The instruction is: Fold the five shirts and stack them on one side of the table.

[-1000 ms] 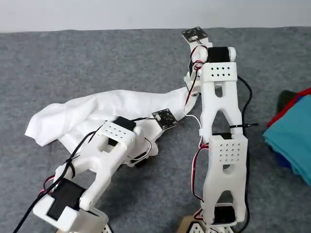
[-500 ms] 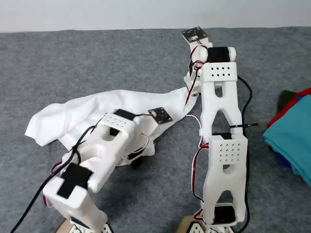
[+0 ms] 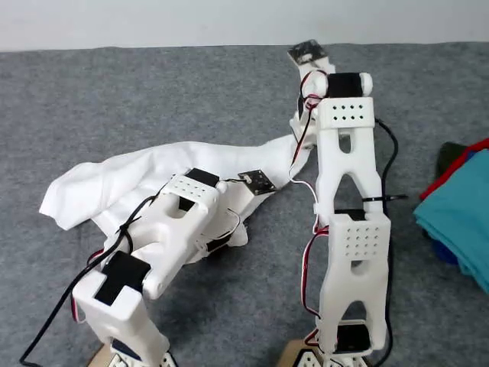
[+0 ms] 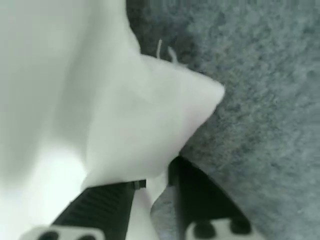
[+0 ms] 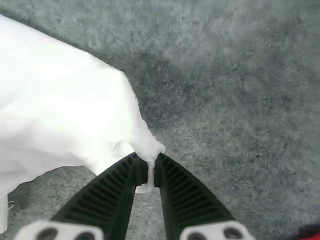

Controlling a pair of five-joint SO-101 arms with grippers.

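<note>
Well, closest to me, low in the left half of the overhead frame, the left hand [image 4: 157, 172] is still closing on the near edge of the white shirt [image 3: 176, 172], with cloth draped over it. The shirt lies crumpled and unfolded across the left and centre of the grey surface [image 3: 114, 92]. One bunched end points toward the left edge, and a long drawn-out corner runs up toward the right. At that far corner, just above the centre of the frame, the right hand [image 5: 148, 162] is clamped on a little tail of cloth, which hangs between its two ribbed fingers [image 5: 117, 192]. Only the right hand has hold of the shirt yet, so I'd judge this is the stretching-out step, with no fold made in it yet.

At the right edge of the frame, well apart from the white shirt, sits the stack of folded shirts [image 3: 458, 214]. Teal is on top, blue beneath it, with a red edge and something dark green behind. That reads to me as four done, though the pile runs off the frame and I can't count the layers for certain. If so, the white one is the last: flatten it, fold it, carry it across and set it on top. The stack lies straight on the surface, not in any bin or tray that I can see.
</note>
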